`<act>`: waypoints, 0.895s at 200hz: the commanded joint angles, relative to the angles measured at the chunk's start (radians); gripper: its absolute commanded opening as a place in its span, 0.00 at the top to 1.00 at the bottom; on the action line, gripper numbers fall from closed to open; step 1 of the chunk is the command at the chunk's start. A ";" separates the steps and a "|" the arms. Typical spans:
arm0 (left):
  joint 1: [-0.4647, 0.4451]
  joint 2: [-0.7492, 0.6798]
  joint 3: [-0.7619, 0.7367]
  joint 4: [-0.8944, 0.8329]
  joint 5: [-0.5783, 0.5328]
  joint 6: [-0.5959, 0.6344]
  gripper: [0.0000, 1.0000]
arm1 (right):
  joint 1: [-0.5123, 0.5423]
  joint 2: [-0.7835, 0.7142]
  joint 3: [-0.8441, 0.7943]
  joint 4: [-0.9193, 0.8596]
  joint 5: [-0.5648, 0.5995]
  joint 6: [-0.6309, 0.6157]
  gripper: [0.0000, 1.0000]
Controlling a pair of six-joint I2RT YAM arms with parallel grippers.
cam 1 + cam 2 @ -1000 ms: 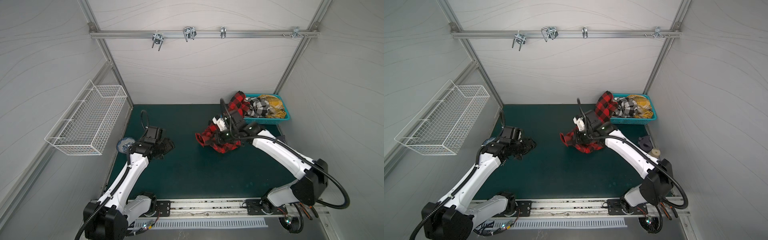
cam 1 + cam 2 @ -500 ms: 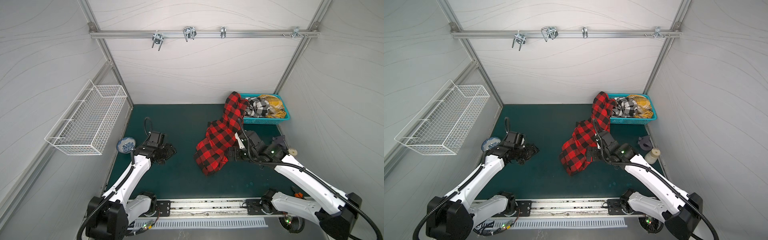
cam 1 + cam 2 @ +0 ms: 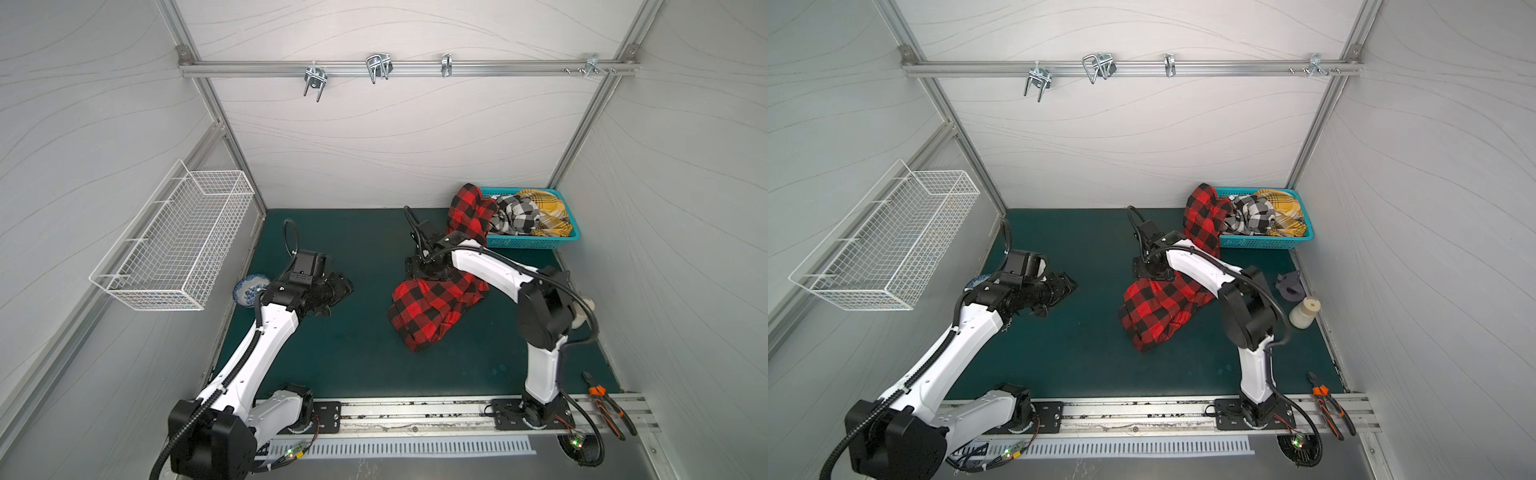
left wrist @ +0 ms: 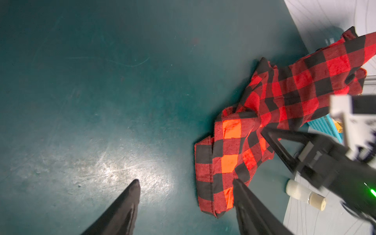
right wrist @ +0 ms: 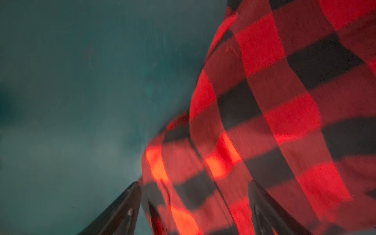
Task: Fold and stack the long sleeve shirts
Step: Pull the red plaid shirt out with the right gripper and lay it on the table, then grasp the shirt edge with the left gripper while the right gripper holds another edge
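We list: left end effector [image 4: 186, 181], released and empty, above bare tabletop [image 3: 353, 353]; right end effector [image 5: 194, 183], fingers spread over the red-and-black shirt [image 3: 432, 307] trailing from the teal basket [image 3: 532, 242]; black-and-white shirt [image 3: 515, 214] and mustard shirt [image 3: 546, 208] inside it.

1. Three checked shirts: one red-and-black shirt [image 3: 432, 307], one black-and-white shirt [image 3: 517, 212], one mustard-yellow shirt [image 3: 544, 208].
2. Two baskets: one teal basket [image 3: 536, 242], one white wire basket [image 3: 174, 245].
3. Two robot arms: the left arm [image 3: 266, 345] and the right arm [image 3: 490, 270].
4. Two pincers: the left pincer [image 4: 185, 182] and the right pincer [image 5: 194, 183].
5. One blue-and-white dish [image 3: 249, 286].
6. One pair of pliers [image 3: 604, 401].
7. One small bottle [image 3: 1304, 311].
8. One dark grey part [image 3: 1291, 286].
9. Four metal hooks [image 3: 316, 81] on one rail [image 3: 249, 68].
10. One green table [image 3: 365, 357].
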 commanded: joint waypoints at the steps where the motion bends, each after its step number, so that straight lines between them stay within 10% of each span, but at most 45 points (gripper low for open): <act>1: 0.004 0.033 0.053 -0.026 -0.035 0.040 0.28 | 0.009 0.110 0.098 -0.079 -0.062 -0.040 0.36; 39: 0.034 0.053 0.064 -0.029 -0.037 0.049 0.30 | 0.105 0.189 0.143 -0.047 -0.199 -0.145 0.95; 83: 0.084 0.004 0.054 -0.025 -0.067 0.033 0.30 | 0.194 0.009 -0.057 0.027 -0.335 -0.226 1.00; 140: 0.064 0.160 -0.031 0.182 0.084 0.017 0.30 | 0.214 -0.400 -0.315 -0.238 0.049 -0.090 0.24; 179: -0.032 0.331 0.062 0.263 0.052 0.036 0.22 | 0.311 -0.545 -0.499 -0.196 -0.048 0.115 0.22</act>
